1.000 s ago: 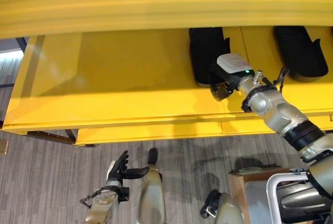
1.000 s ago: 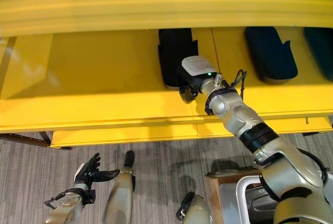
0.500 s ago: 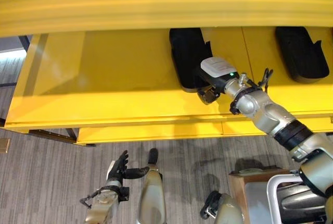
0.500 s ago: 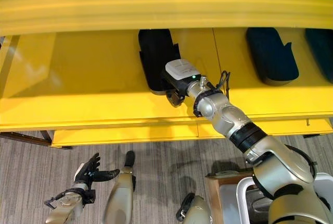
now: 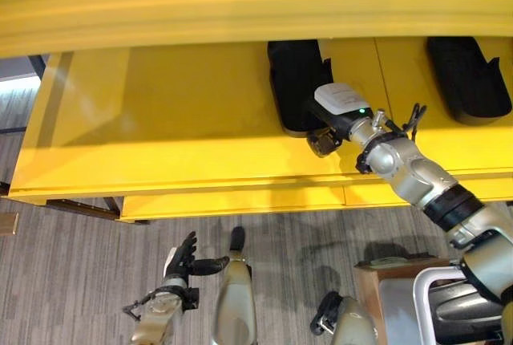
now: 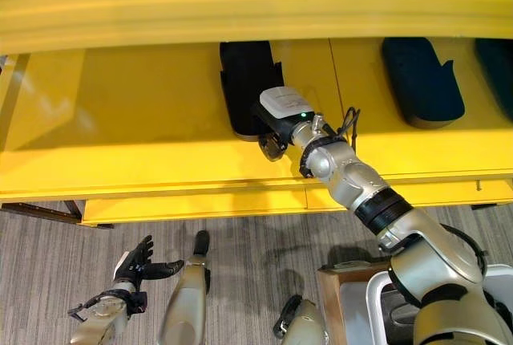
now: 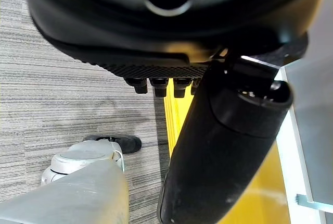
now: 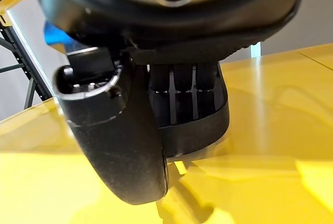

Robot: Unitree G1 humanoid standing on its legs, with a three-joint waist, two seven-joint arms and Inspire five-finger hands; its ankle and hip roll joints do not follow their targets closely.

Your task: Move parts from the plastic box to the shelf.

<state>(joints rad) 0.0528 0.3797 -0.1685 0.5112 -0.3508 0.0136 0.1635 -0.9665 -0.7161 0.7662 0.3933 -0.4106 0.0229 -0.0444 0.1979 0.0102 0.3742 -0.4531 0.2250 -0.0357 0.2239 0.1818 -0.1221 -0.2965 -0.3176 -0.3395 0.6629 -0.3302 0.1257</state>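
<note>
A long black moulded part (image 5: 295, 80) lies on the yellow shelf (image 5: 160, 120), running from its back toward the front edge. My right hand (image 5: 323, 138) reaches onto the shelf and is shut on the near end of that part. In the right wrist view its fingers (image 8: 184, 99) lie along the part's rim (image 8: 208, 130) and the thumb (image 8: 114, 140) stands on the other side. My left hand (image 5: 183, 258) hangs low over the floor, open and holding nothing. The plastic box's white rim (image 5: 421, 289) shows at the lower right.
A second black part (image 5: 467, 76) rests on the shelf to the right, and a third (image 6: 498, 60) sits at the far right edge. An upper yellow shelf board (image 5: 256, 0) overhangs the work. A brown stand (image 5: 385, 269) carries the box. Grey carpet (image 5: 72, 281) lies below.
My right hand slid the black part leftward along the shelf, then a little back to the right. The left hand stayed where it was.
</note>
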